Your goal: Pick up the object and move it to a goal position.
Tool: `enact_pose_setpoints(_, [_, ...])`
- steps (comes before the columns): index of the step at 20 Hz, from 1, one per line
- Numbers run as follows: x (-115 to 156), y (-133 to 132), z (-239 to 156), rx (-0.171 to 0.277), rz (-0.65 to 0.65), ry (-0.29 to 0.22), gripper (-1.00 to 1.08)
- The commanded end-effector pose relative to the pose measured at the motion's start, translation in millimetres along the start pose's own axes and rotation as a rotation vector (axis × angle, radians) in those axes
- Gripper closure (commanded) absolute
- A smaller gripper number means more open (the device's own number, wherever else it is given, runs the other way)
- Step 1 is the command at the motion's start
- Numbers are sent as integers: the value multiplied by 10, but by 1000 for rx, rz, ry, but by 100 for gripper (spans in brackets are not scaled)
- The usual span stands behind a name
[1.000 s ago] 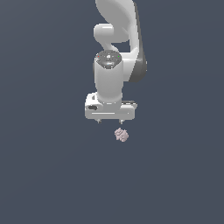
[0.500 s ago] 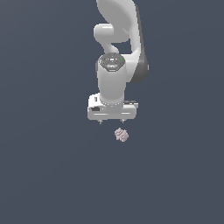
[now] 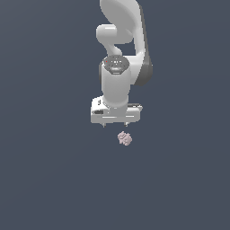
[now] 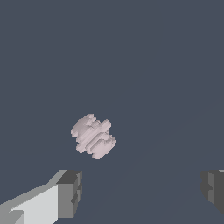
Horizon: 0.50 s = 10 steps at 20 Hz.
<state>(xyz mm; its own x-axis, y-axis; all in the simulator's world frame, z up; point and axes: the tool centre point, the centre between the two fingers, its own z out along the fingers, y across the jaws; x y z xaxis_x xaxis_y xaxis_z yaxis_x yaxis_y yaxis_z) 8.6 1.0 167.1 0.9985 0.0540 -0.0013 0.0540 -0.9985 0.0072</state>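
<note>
One thing to grab here: the object (image 3: 125, 138), a small lumpy pale pink-grey clump, lying loose on the flat dark ground. In the exterior view it's at abt 5 o'clock from my gripper (image 3: 115, 124), near but not touching. In the wrist view the object (image 4: 93, 136) sits clear of both fingertips (image 4: 70, 194), closer to one pad than the other, so I'm not centred on it.

My claw is spread wide, nothing held. Wrist view shows one grey pad at each side w/ a broad gap of bare floor between them, and the clump isn't in that gap.

Progress, as I judge it: early. I'm hovering above the floor near the piece, approach only partly done. No grasp, no lift, no carry. No goal marker shows in either view, so can't say where the drop-off is.

Left to do, by my reckoning: slide toward 5 o'clock till the clump is between the pads, drop down, close, lift, then travel to the goal. The thing is tiny and bumpy vs my pads, so I expect it could roll or squirt out if I close off-centre
</note>
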Motion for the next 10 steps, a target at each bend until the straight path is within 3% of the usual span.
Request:
enact_pose_setpoints(1, [0, -7, 13, 0, -11, -1, -92])
enact_pose_setpoints(10, [16, -86, 147, -3, -136, -1, -92])
